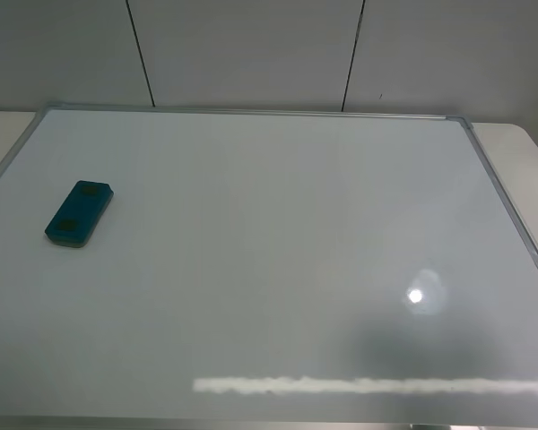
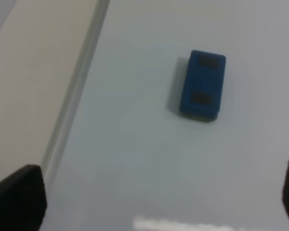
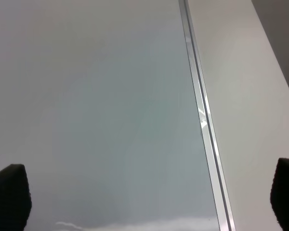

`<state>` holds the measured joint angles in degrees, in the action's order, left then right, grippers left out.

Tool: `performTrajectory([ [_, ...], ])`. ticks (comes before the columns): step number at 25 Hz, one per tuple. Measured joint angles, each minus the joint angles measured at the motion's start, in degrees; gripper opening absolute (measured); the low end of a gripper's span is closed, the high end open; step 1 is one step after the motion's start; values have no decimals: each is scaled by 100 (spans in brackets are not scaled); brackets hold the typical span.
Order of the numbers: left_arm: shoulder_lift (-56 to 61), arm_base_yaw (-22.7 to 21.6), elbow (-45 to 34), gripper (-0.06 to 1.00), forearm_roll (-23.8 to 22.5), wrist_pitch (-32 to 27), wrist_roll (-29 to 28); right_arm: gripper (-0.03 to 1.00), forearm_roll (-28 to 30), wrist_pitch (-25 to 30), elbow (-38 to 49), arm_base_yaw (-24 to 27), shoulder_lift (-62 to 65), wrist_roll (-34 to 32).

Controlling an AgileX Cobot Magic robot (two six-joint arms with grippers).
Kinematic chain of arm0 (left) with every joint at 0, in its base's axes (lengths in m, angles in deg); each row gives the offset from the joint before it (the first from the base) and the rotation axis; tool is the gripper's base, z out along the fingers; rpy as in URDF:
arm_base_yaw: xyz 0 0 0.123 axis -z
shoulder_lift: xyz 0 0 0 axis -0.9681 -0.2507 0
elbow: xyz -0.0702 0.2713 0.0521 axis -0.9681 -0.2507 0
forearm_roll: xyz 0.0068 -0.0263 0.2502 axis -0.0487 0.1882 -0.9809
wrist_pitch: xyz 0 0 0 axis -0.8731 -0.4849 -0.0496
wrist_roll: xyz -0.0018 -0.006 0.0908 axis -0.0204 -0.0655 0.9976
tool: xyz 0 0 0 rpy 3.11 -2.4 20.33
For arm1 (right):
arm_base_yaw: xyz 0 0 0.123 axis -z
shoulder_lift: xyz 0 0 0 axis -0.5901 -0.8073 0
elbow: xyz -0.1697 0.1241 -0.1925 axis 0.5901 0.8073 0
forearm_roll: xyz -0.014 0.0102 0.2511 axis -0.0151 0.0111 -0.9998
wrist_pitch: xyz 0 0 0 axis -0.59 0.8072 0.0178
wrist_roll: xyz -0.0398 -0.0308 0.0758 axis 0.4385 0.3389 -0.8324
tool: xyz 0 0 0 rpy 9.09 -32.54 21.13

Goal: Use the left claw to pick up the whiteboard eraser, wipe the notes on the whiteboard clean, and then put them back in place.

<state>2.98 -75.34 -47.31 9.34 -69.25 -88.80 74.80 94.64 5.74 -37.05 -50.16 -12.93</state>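
The whiteboard eraser (image 2: 203,85) lies flat on the whiteboard (image 2: 149,159), apart from the wide-spread left claw (image 2: 154,202).

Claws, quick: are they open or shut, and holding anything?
Left claw: open, holding nothing; the whiteboard eraser lies apart on the whiteboard.
Right claw: open, holding nothing.

The whiteboard (image 1: 278,269) is glossy white with a thin silver frame. The whiteboard eraser (image 1: 80,213) near its left edge is teal, bearing two darker rectangular patches.
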Motion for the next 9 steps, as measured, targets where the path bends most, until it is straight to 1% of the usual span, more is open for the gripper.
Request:
performTrajectory([
  [9,0,0,0,99,54,4,88,99,0,0,0,0,0,0],
])
